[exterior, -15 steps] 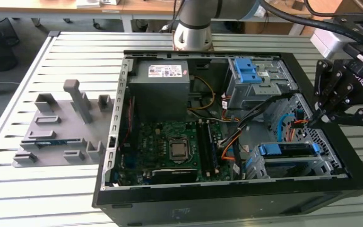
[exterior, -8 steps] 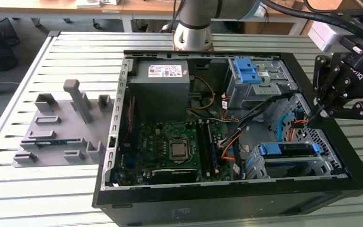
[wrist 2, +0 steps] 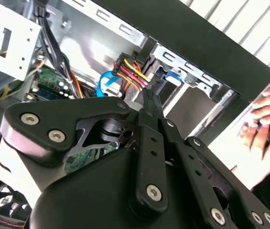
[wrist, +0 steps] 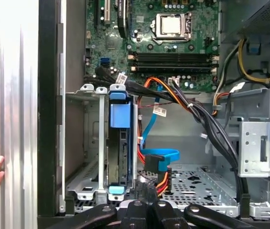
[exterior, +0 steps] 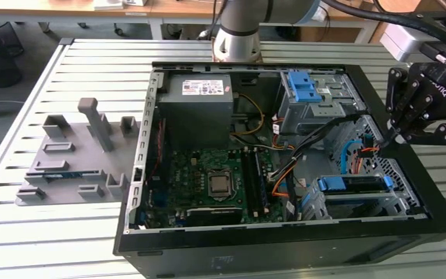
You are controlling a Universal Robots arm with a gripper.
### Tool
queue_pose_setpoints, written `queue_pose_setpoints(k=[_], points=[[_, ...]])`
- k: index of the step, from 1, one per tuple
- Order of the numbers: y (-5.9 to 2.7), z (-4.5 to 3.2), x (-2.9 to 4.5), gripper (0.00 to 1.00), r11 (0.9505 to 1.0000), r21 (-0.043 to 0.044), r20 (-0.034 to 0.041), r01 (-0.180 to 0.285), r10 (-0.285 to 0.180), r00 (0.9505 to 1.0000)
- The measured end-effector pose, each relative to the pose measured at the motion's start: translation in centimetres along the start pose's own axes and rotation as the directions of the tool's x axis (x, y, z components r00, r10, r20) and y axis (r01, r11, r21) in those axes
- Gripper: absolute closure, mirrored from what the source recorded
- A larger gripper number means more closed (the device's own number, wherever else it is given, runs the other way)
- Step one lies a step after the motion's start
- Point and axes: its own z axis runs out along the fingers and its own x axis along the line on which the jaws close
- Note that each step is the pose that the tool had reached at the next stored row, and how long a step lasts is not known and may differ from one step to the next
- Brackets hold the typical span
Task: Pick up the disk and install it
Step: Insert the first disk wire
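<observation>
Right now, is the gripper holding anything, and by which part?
Cannot tell. The disk sits in its bay, apart from the gripper, which is right at the red-and-yellow cables.

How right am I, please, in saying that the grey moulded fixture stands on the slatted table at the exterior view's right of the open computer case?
Only the side is wrong. In the exterior view, the grey moulded fixture stands on the slatted table at the exterior view's left of the open computer case, not its right.

The disk [exterior: 353,185] wears a blue frame; the motherboard [exterior: 207,180] is green, the case [exterior: 285,250] black, and the surface [exterior: 91,64] pale grey, ribbed.
</observation>
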Motion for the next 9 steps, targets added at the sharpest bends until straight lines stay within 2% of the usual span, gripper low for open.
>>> queue_pose_setpoints(k=[1, 2, 3, 4, 5, 6, 9], points=[[0.0, 0.0, -0.09, 0.89, 1.0, 0.0002, -0.018, 0.0, 0.0, 0.9998], [0.0, 0.02, -0.23, 0.89, 1.0, 0.0004, -0.0325, 0.0, 0.0, 0.9995], [0.0, 0.05, -0.52, 0.89, 1.0, 0.0003, -0.0366, 0.0, 0.0, 0.9993], [0.0, 0.1, -0.85, 0.89, 1.0, 0.0004, -0.0368, 0.0, 0.0, 0.9993], [0.0, 0.14, -1.07, 0.82, 1.0, 0.0004, -0.0368, 0.0, 0.0, 0.9993], [0.01, 0.17, -1.28, 0.82, 1.0, 0.0004, -0.037, 0.0, 0.0, 0.9993], [0.01, 0.32, -1.54, 0.81, 1.0, 0.0004, -0.0405, -0.001, 0.001, 0.9992]])
